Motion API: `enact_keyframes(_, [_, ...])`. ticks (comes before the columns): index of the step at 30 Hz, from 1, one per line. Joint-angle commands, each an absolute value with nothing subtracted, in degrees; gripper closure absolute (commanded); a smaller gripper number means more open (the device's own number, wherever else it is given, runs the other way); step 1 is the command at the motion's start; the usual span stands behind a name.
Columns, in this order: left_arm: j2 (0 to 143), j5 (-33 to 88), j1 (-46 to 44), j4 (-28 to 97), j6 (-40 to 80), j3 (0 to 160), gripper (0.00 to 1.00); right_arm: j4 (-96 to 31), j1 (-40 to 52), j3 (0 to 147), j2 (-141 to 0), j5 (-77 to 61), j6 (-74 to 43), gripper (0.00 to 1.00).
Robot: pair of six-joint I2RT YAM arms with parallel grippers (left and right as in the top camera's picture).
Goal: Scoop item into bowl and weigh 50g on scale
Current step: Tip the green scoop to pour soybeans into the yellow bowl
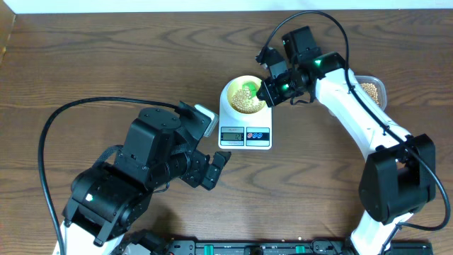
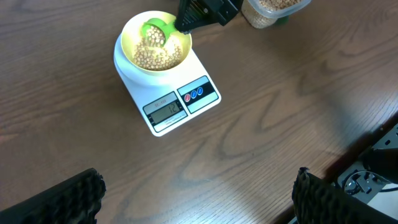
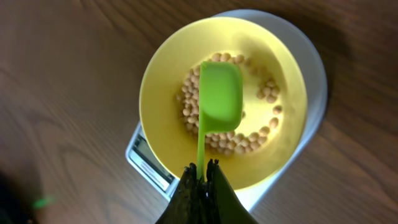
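A pale yellow bowl (image 1: 244, 96) (image 2: 156, 43) (image 3: 168, 68) holding tan beans (image 1: 243, 102) (image 2: 157, 57) (image 3: 189, 106) stands on the white scale (image 1: 245, 134) (image 2: 168, 109) (image 3: 311, 56). My right gripper (image 1: 271, 91) (image 3: 200, 169) is shut on the thin handle of a green scoop (image 1: 249, 90) (image 2: 154, 32) (image 3: 219, 96). The scoop's cup hangs turned over above the beans in the bowl. My left gripper (image 1: 212, 156) (image 2: 198, 186) is open with nothing between its fingers, over bare table in front of the scale.
A clear plastic container (image 1: 373, 90) (image 2: 273, 9) with more beans sits right of the scale, behind my right arm. The table's front edge with black hardware (image 1: 233, 248) runs along the bottom.
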State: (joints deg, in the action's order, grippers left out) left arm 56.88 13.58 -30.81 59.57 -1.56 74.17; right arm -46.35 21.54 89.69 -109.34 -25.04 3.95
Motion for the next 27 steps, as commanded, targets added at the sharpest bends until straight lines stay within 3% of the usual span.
enact_keyframes(1, [56.9, 13.2, -30.7, 59.5, -2.3, 74.5, 0.01, -48.0, 23.8, 93.1, -109.5, -19.1, 8.4, 0.99])
enact_keyframes(21, [56.9, 13.2, -30.7, 59.5, -2.3, 74.5, 0.01, -56.2, 36.5, 100.8, -109.5, 13.4, 15.5, 0.99])
enact_keyframes(27, [56.9, 13.2, -30.7, 59.5, -2.3, 74.5, 0.01, -56.7, 37.0, 101.0, -109.4, 13.2, 15.2, 0.99])
